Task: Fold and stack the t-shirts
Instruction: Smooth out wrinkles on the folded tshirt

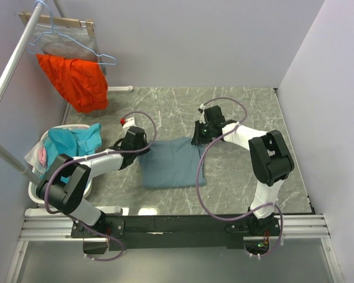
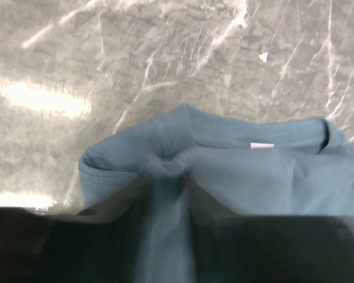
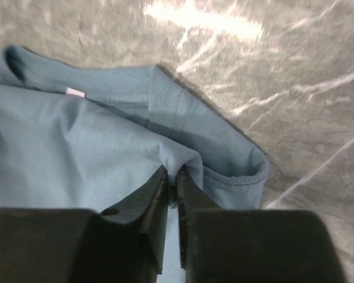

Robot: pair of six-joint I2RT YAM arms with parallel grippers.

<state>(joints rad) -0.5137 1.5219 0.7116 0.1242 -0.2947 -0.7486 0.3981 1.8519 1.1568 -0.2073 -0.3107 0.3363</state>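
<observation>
A slate-blue t-shirt (image 1: 171, 162) lies partly folded in the middle of the table. My left gripper (image 1: 143, 145) is shut on a pinch of its cloth at the far left corner, near a sleeve hem (image 2: 106, 171). My right gripper (image 1: 199, 138) is shut on a pinch of cloth at the far right corner, beside the other sleeve hem (image 3: 236, 174). The white neck label shows in the left wrist view (image 2: 261, 145) and in the right wrist view (image 3: 75, 92). In the left wrist view (image 2: 168, 168) the cloth bunches between blurred fingers.
A white basket (image 1: 38, 194) at the left holds teal and pink cloth (image 1: 76, 140). A bright orange garment (image 1: 75, 79) hangs on a rack at the back left with wire hangers (image 1: 76, 44). The marble table (image 1: 248, 106) is walled at the back and right.
</observation>
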